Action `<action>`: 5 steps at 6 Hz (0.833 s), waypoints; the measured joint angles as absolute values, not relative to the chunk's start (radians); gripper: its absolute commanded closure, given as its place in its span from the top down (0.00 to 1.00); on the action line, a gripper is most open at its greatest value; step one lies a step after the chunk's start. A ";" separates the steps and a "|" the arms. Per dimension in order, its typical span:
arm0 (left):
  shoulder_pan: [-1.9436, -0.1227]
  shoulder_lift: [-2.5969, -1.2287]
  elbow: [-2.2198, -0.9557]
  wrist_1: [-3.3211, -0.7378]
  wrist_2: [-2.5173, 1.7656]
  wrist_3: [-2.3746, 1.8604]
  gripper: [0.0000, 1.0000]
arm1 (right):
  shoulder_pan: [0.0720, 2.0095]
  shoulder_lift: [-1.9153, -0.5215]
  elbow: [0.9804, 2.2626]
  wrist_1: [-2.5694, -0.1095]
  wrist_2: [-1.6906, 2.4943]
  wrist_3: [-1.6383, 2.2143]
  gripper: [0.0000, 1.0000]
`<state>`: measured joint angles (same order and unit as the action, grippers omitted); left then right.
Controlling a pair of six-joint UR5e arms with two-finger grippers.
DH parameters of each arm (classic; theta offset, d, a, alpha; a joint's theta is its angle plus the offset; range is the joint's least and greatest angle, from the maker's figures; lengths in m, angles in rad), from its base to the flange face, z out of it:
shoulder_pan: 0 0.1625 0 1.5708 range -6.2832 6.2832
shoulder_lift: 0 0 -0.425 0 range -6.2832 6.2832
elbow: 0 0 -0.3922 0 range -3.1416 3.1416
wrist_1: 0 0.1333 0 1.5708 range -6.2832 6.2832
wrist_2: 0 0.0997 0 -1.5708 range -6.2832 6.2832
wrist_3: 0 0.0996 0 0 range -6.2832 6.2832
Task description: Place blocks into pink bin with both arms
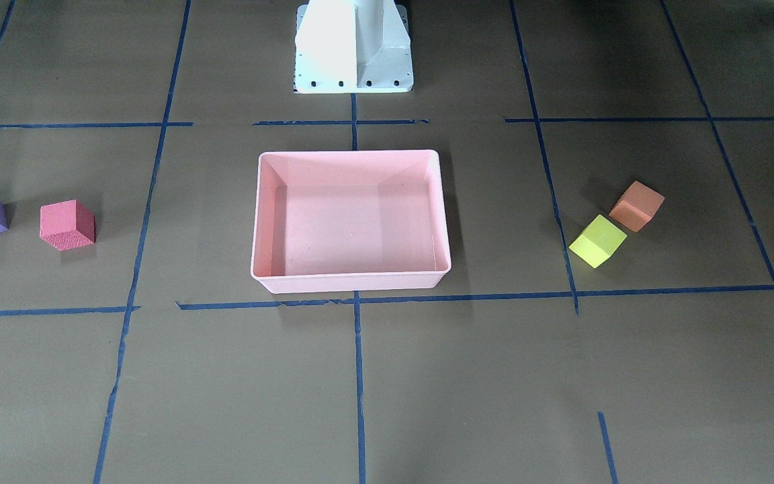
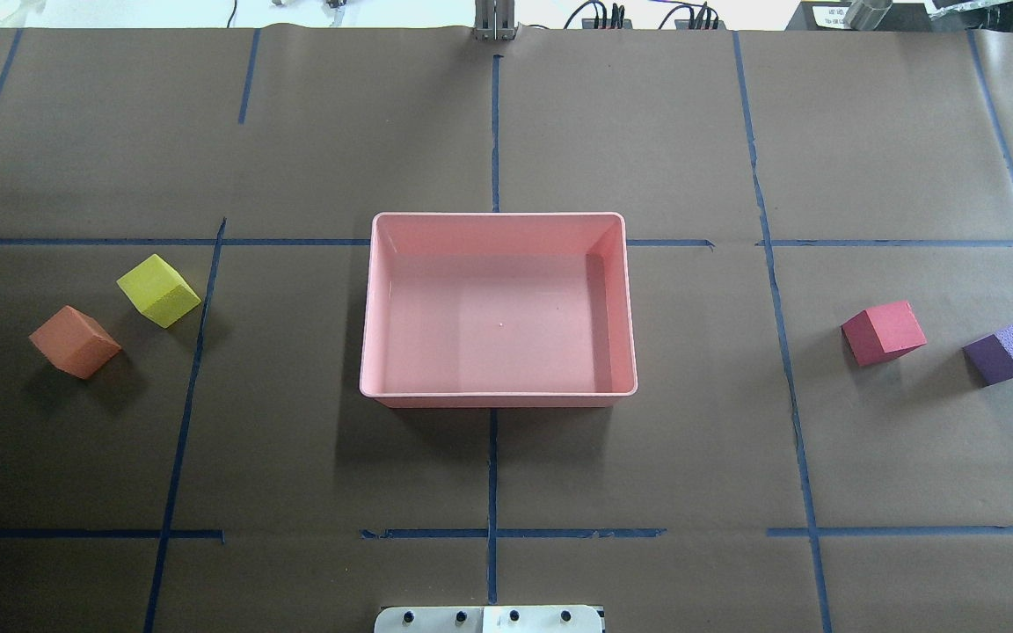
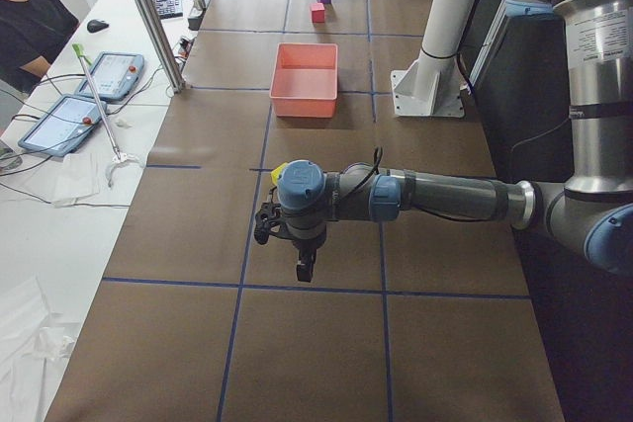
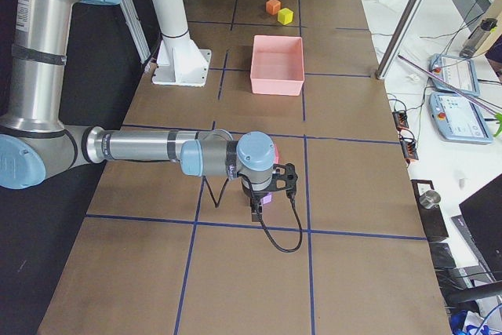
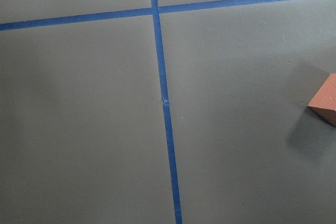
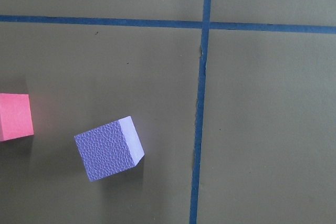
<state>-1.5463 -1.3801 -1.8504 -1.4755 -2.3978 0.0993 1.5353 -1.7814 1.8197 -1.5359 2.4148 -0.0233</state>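
While the pink bin (image 2: 498,214) sits empty at the middle of the table (image 2: 506,475), all four cubes lie outside it, and nothing has gone in yet. Look at the layout: the orange block (image 2: 75,341) and yellow-green block (image 2: 159,290) sit close together, well off to the robot's left. The red-pink block (image 2: 883,331) and purple block (image 2: 1010,350) mirror them on its right. That split looks deliberate, a pair for each arm, with the bin central so both can reach it.

Now the arms. The left arm (image 3: 445,195) stretches low and level over its end of the table, wrist turned down, with the left gripper (image 3: 305,268) hanging above the paper out past the orange cube. Its wrist camera catches only a corner of the orange one at the frame's edge, so it isn't centred over a target. The right arm (image 4: 141,147) does the same at the far end. The right gripper (image 4: 256,211) hangs down right by the purple cube, and that wrist camera has purple and red-pink both in shot.

Fingers spread or pressed together? I can't tell for either gripper, since only the side cameras show them. Neither seems to carry anything. My read is that we're at the approach stage, with the first picks to come.
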 measured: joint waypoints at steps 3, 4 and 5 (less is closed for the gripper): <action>-1.547 -1.379 -1.848 -1.485 -2.400 0.099 1.00 | 1.341 -1.778 1.793 -1.385 2.359 0.002 1.00; -1.547 -1.380 -1.849 -1.486 -2.410 0.099 1.00 | 1.284 -1.769 1.771 -1.365 2.348 0.003 1.00; -1.547 -1.380 -1.850 -1.486 -2.430 0.099 1.00 | 1.229 -1.761 1.761 -1.349 2.323 0.004 1.00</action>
<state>-1.5472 -1.3801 -1.8499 -1.4859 -2.4297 0.0986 1.2287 -1.7612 1.7609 -1.3487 2.3230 0.0042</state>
